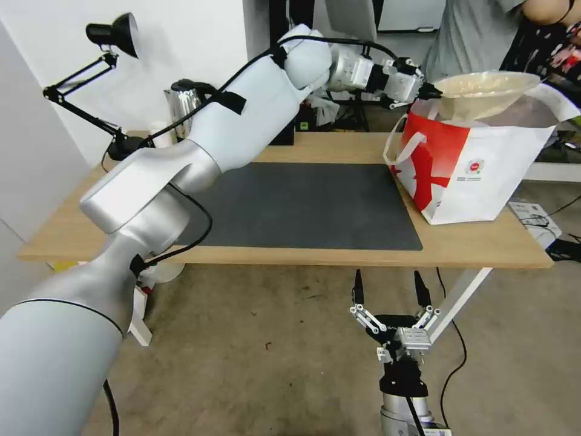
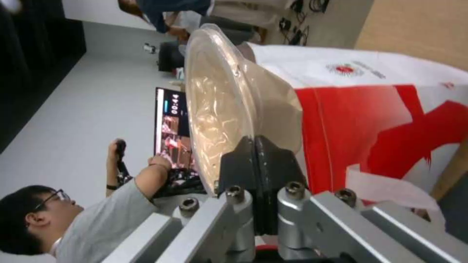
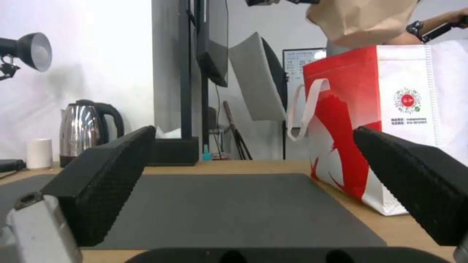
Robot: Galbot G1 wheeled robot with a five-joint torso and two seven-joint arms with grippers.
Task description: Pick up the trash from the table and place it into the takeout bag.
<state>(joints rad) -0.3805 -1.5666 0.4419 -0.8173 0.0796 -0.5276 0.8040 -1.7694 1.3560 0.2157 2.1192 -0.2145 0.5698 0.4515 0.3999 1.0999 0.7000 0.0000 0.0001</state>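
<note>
The left end effector (image 1: pixel 431 92) was clamped on the rim of the beige oval bowl (image 1: pixel 484 92), holding it over the open takeout bag (image 1: pixel 484 175) at the tabletop's (image 1: pixel 302 145) two o'clock corner. The right end effector (image 1: pixel 390 289) hung wide open and empty in front of the near edge, above table height.

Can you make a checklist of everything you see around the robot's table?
Surface: table with dark mat.
Job's things: beige bowl held tilted over the open bag.
Clutter: kettle, white cup, lamp.
Grippers: left gripper shut on the bowl's rim; right gripper open, raised before the table.
Cables: black cable along the left arm; more on the floor.
Surroundings: a person behind the bag.
</note>
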